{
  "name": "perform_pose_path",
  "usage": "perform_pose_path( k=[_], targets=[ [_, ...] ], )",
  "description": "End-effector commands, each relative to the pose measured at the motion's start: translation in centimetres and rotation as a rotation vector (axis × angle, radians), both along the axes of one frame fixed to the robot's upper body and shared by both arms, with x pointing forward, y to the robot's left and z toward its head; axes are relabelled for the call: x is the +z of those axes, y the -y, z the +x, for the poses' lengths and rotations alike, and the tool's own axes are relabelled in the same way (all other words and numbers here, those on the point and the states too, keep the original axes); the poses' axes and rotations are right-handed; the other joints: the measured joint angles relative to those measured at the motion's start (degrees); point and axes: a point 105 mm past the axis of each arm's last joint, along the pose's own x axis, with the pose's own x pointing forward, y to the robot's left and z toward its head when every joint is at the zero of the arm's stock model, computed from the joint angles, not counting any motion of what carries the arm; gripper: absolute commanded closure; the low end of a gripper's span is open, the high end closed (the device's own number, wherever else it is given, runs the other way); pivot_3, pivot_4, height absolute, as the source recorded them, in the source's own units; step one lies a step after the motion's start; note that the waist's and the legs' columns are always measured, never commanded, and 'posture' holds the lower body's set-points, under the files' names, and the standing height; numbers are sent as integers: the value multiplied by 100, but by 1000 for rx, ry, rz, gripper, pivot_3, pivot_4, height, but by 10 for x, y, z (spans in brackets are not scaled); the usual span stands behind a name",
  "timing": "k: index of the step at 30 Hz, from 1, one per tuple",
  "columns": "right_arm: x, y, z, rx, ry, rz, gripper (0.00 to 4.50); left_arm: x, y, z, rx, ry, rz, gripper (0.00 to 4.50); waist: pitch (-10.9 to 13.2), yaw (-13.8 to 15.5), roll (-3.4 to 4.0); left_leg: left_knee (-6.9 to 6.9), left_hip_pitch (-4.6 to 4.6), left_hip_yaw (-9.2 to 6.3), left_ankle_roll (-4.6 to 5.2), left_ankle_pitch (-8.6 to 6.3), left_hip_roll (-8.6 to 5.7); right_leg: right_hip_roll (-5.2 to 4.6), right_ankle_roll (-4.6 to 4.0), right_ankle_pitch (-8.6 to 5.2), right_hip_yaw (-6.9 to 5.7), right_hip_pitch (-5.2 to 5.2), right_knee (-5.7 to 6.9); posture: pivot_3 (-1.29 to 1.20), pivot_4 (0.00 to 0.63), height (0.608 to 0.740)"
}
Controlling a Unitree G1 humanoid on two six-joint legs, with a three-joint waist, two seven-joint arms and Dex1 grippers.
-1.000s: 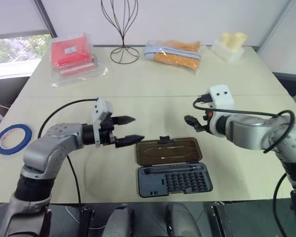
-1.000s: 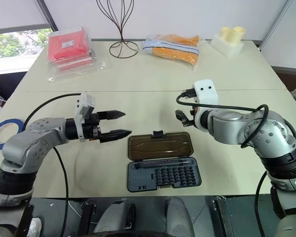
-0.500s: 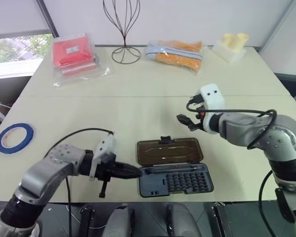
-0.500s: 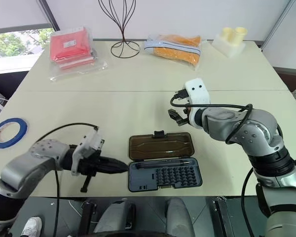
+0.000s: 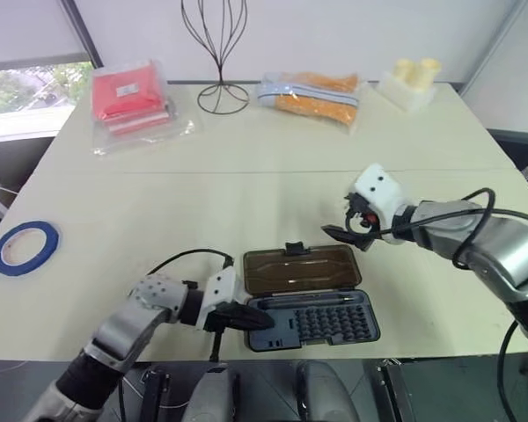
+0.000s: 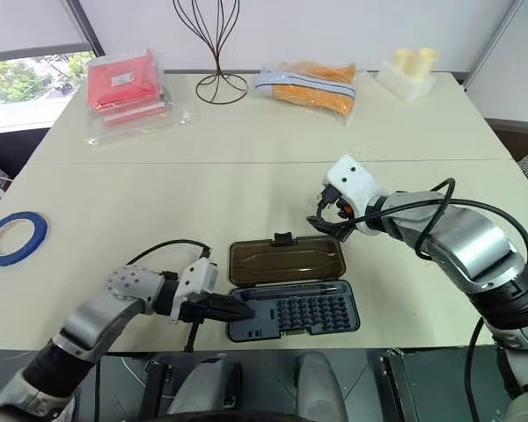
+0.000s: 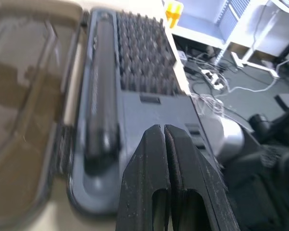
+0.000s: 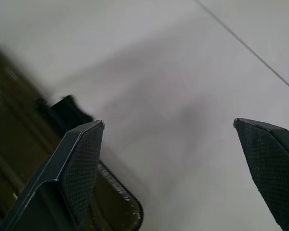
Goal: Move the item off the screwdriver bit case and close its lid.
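Two claws over the counter [image 5: 246, 189], my left claw [image 5: 262, 320] clenched empty at the near left corner of the open screwdriver bit case [image 5: 312, 320], lid [image 5: 301, 269] lying flat behind, my right claw [image 5: 348, 236] released by its far right corner, blue tape roll [image 5: 24, 247] far left.

Red packet [image 5: 128, 95], wire stand [image 5: 217, 53]

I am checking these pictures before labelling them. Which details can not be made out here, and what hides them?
- Whether the shut left gripper touches the screwdriver bit case: head views, its own fingers cover the case's edge.
- The case's single bits: head views, too small; left wrist view, blurred.
- The lid surface: right wrist view, blurred and partly behind a finger of the open right gripper.
- The red packet label: too small.
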Motion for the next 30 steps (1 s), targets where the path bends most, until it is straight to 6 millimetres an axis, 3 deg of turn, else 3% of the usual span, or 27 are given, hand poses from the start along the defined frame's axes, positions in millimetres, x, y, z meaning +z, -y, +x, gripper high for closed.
perform_pose_path(
  k=[1, 7, 11, 19, 30],
  targets=[
    [14, -2, 3, 127, 54, -77, 0, -11, 1, 2, 7, 13, 37, 4401, -1, -1, 1, 0, 1, 1, 0, 0, 0, 0, 0, 0, 0, 0, 0, 0, 150, 740],
    [13, -6, 16, 243, 41, -137, 0, -16, 1, 5, 14, 17, 47, 4401, -1, 0, 2, 1, 5, 1, 0, 0, 0, 0, 0, 0, 0, 4, 0, 0, 150, 740],
    [1, -6, 22, 307, 16, -191, 0, -17, 1, 5, 18, 21, 50, 4401, -2, 2, 1, 2, 7, 1, -1, 1, -1, -1, 0, 0, 0, 8, 0, 0, 150, 740],
    [-25, -6, 23, 349, -57, -205, 0, -18, -3, 6, 30, 26, 52, 4401, -2, 0, 2, 3, 9, 0, -2, 1, -1, -1, 0, 0, 0, 8, 5, 0, 150, 740],
    [-38, -8, 20, 366, -83, -207, 0, -18, -4, 6, 32, 35, 55, 4401, -3, -1, 3, 4, 12, 0, -4, 2, -1, -1, 0, 0, 0, 8, 9, 0, 150, 740]
  ],
)
